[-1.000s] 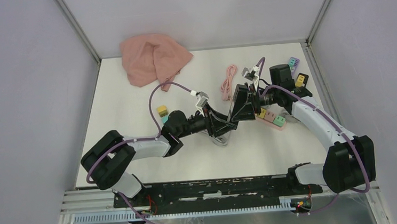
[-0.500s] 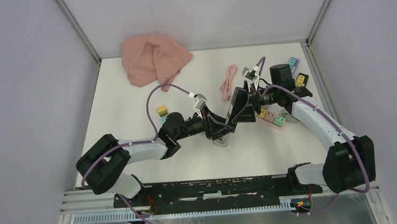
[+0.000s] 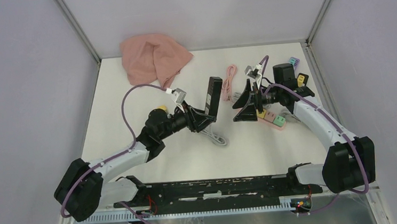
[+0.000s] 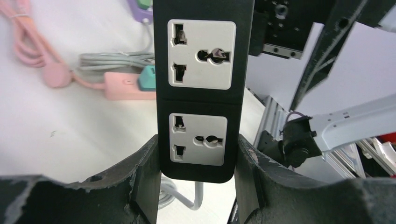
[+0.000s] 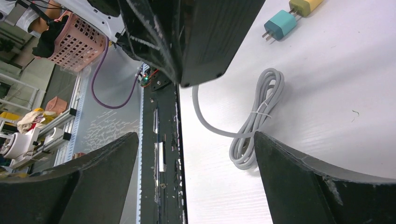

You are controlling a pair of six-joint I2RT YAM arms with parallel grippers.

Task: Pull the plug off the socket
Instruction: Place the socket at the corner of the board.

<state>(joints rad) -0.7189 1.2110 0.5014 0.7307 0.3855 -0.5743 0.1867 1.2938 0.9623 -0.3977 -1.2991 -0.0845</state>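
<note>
Black power strip [image 3: 215,93] is being pinched upright mid-table by the left gripper [image 4: 196,163], carried away to the left; its sockets [image 4: 201,53] are showing no plug, and the right gripper [image 5: 196,144] is being held spread, empty.

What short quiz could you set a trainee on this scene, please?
1. True or false: the left gripper is shut on the black plastic power strip.
2. Multiple choice: the right gripper is A) open and empty, B) shut on a teal plug, C) shut on a grey cable.
3. Short answer: how many plugs sit in the two white sockets shown in the left wrist view?

Key: 1 true; 2 A; 3 zero, both are empty.
</note>
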